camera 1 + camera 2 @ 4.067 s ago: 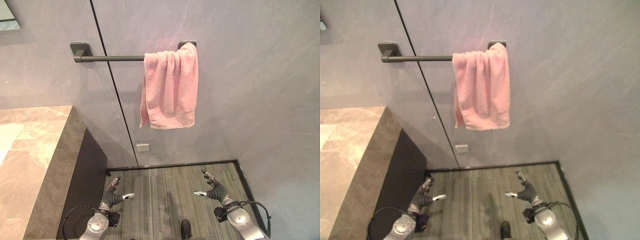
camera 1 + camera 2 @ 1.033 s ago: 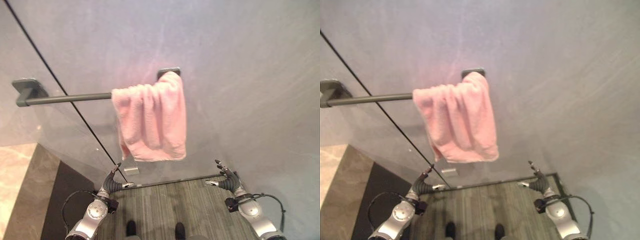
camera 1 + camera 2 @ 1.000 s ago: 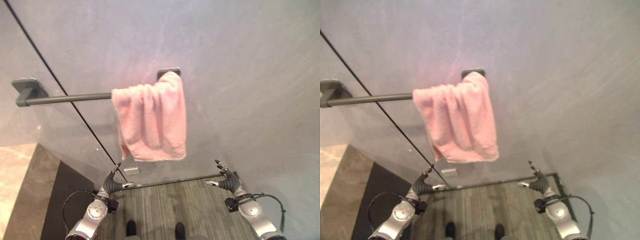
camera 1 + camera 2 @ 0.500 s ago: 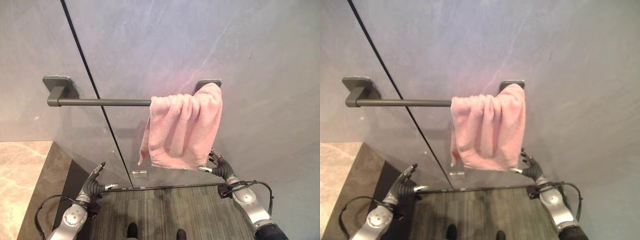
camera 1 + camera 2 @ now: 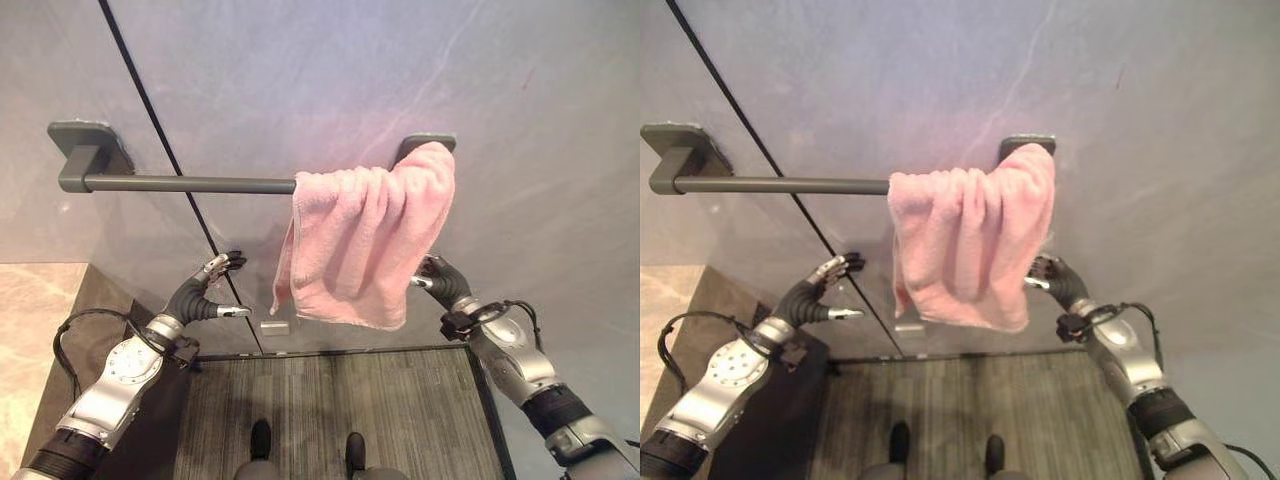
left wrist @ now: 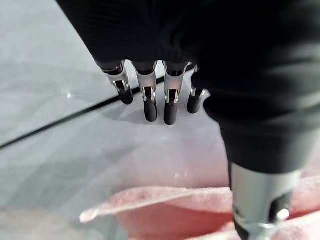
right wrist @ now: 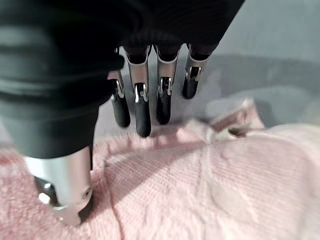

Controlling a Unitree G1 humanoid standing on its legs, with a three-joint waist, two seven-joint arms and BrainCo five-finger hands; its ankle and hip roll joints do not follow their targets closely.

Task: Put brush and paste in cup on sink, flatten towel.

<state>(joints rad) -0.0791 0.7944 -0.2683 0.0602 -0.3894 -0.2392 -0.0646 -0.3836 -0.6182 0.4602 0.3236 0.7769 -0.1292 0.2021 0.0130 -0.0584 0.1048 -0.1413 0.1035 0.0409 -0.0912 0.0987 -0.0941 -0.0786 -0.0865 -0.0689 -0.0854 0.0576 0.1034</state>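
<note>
A grey plastered wall takes up most of the head views, crossed by a thin dark seam line that runs down toward the floor. Below it lies a strip of grey ribbed floor covering. At the lower left is the corner of a beige marble counter with a dark side panel.

A dark grey metal towel bar is fixed across the wall on two square mounts. The bunched pink terry towel hangs over the bar's right end, touching the right mount, gathered into folds, its lower edge slanting down to the right; most of the bar to its left is bare.

The left hand is raised just to the left of the towel's lower left corner, apart from the cloth, its fingers straight and spread with the thumb set apart; its wrist view shows the dark-tipped fingers pointing at the wall with the towel's edge beneath them. The right hand is at the towel's lower right edge. In its wrist view the fingers reach out straight over the pink cloth and the thumb lies against the fabric, nothing clamped between them.

A small pale wall plate sits just above the floor, below the towel.
</note>
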